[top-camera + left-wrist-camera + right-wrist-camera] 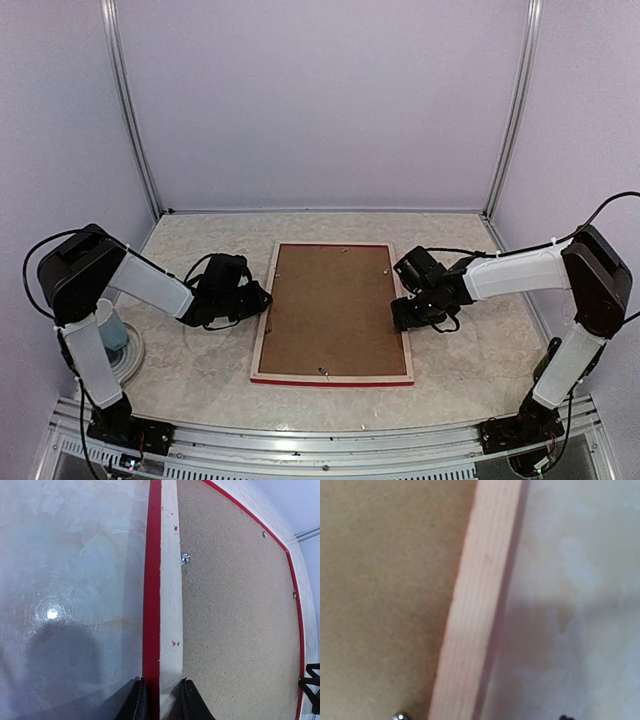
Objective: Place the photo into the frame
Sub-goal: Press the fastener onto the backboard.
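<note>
The frame (259, 340) lies face down in the middle of the table, pale wood back up and a red strip along its near edge. The brown backing panel (330, 305) fills it. The photo is hidden. My left gripper (262, 300) is at the frame's left rail. In the left wrist view its jaws (160, 702) stand one on each side of the rail (170, 580), touching the red outer edge and the wood's inner edge. My right gripper (402, 305) is over the right rail (475, 615). Only one dark fingertip (563, 717) shows, far to the side.
Small metal tabs (185, 558) sit along the backing panel's edges (397, 716). A pale blue object on a white round base (115, 335) stands by the left arm. Lilac walls with metal posts enclose the marbled tabletop (200, 370).
</note>
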You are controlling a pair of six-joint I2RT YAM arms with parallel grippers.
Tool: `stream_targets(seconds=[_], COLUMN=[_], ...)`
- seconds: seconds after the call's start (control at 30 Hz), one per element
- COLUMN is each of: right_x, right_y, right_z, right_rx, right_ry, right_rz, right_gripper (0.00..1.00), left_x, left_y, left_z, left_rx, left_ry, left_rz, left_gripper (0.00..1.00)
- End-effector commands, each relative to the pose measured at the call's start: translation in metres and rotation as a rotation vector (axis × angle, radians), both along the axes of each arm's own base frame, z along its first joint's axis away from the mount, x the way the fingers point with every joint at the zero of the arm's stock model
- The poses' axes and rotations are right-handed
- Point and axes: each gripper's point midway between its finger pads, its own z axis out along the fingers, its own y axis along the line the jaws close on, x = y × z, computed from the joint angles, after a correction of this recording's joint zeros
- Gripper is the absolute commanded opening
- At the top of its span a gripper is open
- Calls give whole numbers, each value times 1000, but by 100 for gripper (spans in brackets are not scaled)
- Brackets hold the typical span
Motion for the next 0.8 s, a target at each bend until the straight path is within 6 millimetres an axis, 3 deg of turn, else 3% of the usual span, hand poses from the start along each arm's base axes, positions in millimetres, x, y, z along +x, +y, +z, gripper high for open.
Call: stream_targets(seconds=[0.0,0.2,0.5,0.77], right_x=[-7,-10,-13,-6], right_y=[0,10,18,11], right_z=[-1,0,-14,-16], right_rx=[-33,-50,-65,-108], right_ry=[16,53,100,92], right_rz=[58,174,255,232], right_gripper=[65,61,61,55], left_x=[-59,-58,-58,-59], left_y=[43,43,43,43], left_z=[-86,-86,-88,-90], left_rx=[172,173,176,182], left_ry=[315,316,316,323], left_rz=[25,26,22,21], left_gripper=[11,11,11,11])
